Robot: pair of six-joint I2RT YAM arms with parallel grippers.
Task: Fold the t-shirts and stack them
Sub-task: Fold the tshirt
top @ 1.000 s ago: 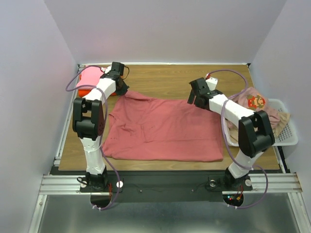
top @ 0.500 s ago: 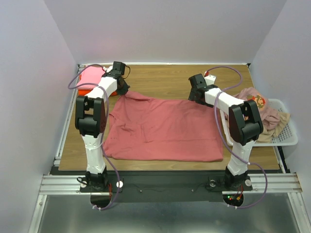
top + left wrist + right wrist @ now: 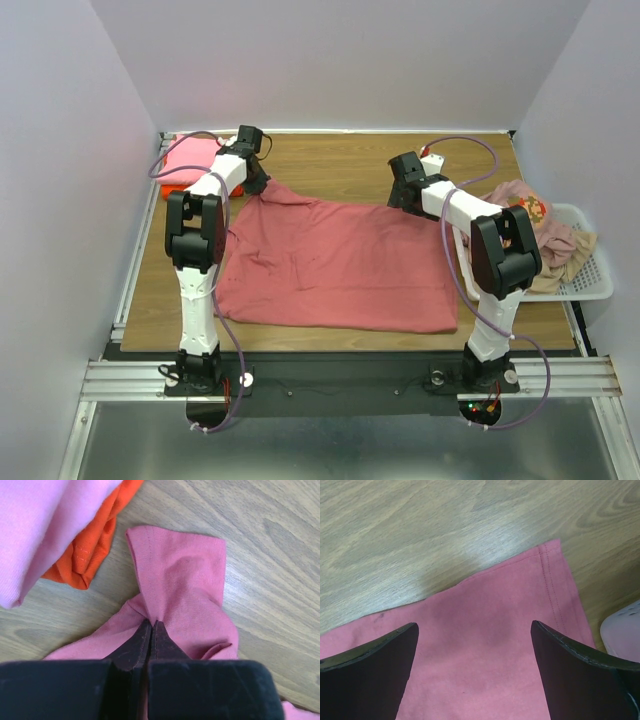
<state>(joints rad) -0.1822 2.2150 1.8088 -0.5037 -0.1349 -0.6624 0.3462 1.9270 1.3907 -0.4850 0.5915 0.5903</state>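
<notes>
A dusty rose-red t-shirt lies spread across the middle of the wooden table. My left gripper is shut on its far left corner, pinching a bunched fold of the cloth. My right gripper is open just above the shirt's far right corner, its fingers to either side of the cloth. A folded light pink t-shirt lies on a folded orange t-shirt at the far left. A pale pink printed t-shirt and a beige one lie in the basket.
A white mesh basket stands at the table's right edge, and its rim shows in the right wrist view. Bare wood runs along the back of the table. Purple walls close in the sides and back.
My left gripper has moved a little to the right along the far left corner of the red shirt. My right gripper has moved a little lower over the shirt's far right corner.
</notes>
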